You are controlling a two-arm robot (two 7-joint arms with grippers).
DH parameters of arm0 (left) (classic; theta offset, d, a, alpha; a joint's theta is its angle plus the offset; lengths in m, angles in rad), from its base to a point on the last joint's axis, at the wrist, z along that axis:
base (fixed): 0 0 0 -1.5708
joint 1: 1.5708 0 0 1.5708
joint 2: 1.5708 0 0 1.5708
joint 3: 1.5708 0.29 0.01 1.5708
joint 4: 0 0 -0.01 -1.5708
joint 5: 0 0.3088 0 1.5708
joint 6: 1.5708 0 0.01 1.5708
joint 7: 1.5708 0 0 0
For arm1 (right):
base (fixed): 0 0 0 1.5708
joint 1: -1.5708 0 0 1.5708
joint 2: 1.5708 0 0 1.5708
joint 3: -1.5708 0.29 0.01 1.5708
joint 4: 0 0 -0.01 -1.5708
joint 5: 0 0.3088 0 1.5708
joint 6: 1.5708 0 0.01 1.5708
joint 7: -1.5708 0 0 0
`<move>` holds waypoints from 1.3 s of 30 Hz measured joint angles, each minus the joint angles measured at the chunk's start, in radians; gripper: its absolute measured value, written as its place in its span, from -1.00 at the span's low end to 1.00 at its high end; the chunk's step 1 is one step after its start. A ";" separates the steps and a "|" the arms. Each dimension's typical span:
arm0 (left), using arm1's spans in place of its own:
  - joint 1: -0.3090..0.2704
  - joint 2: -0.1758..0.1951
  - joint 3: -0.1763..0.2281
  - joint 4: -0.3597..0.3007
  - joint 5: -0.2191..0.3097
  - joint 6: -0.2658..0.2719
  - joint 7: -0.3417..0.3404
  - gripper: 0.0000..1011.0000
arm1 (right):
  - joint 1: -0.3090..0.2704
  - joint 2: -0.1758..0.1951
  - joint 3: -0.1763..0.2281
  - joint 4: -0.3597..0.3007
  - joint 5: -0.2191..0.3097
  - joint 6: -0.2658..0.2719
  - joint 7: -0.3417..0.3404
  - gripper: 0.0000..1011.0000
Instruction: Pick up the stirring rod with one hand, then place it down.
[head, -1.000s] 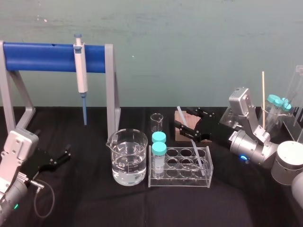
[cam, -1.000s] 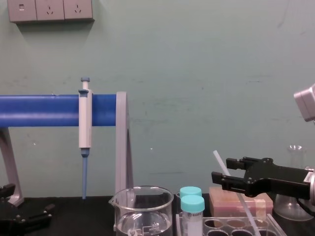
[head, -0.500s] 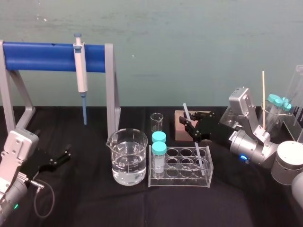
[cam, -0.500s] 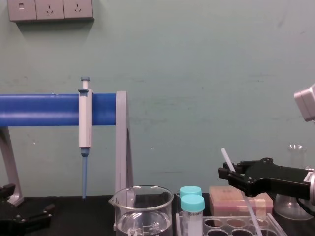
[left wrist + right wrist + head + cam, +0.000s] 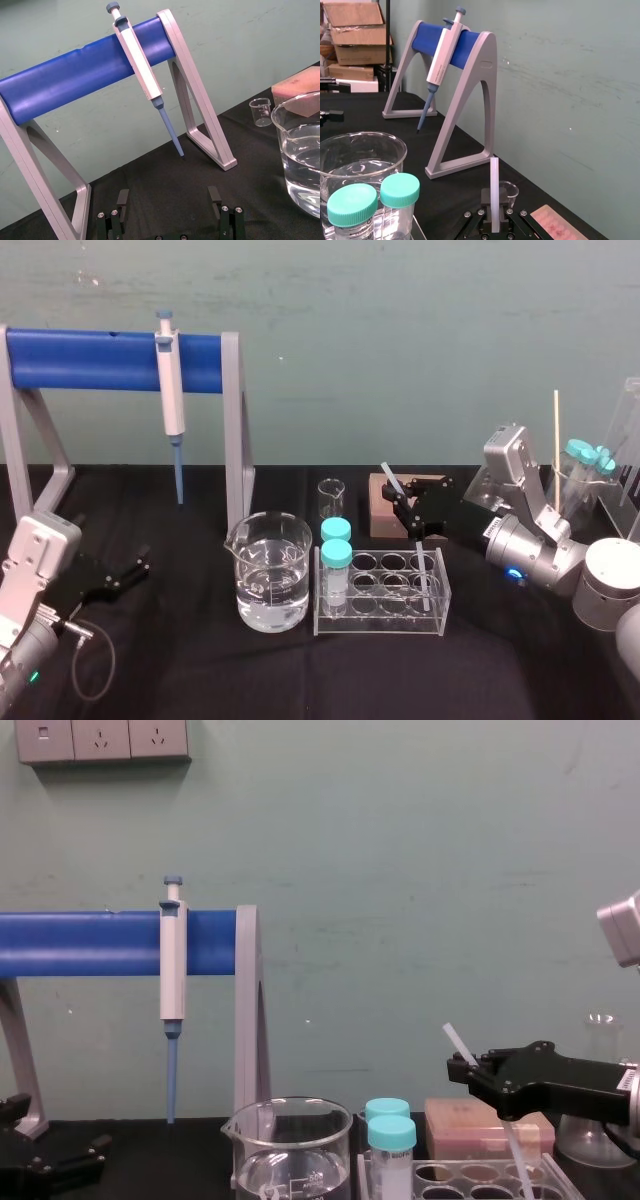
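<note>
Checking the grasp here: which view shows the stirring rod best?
Head view: the stirring rod shows nearly whole, tilted, gripped by the right gripper, lower end at the clear rack. Chest view shows its top end and a bit below; right wrist view, a short stretch between the fingers. Left gripper sits parked at left, open.
</note>
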 joint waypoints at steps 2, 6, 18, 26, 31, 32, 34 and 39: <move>0.000 0.000 0.000 0.000 0.000 0.000 0.000 0.98 | -0.002 0.000 0.003 -0.005 0.000 0.001 0.000 -0.85; 0.000 0.000 0.000 0.000 0.000 0.000 0.000 0.98 | -0.028 0.006 0.025 -0.054 0.011 0.008 -0.005 -0.85; 0.000 0.000 0.000 0.000 0.000 0.000 0.000 0.98 | -0.106 0.030 0.081 -0.235 0.066 0.053 -0.037 -0.85; 0.000 0.000 0.000 0.000 0.000 0.000 0.000 0.98 | -0.145 0.044 0.112 -0.348 0.109 0.070 -0.058 -0.85; 0.000 0.000 0.000 0.000 0.000 0.000 0.000 0.98 | -0.171 0.055 0.121 -0.418 0.115 0.053 -0.080 -0.85; 0.000 0.000 0.000 0.000 0.000 0.000 0.000 0.98 | -0.180 0.058 0.122 -0.436 0.108 0.033 -0.088 -0.85; 0.000 0.000 0.000 0.000 0.000 0.000 0.000 0.98 | -0.188 0.061 0.123 -0.450 0.097 0.006 -0.096 -0.85; 0.000 0.000 0.000 0.000 0.000 0.000 0.000 0.98 | -0.210 0.065 0.129 -0.472 0.067 -0.064 -0.117 -0.85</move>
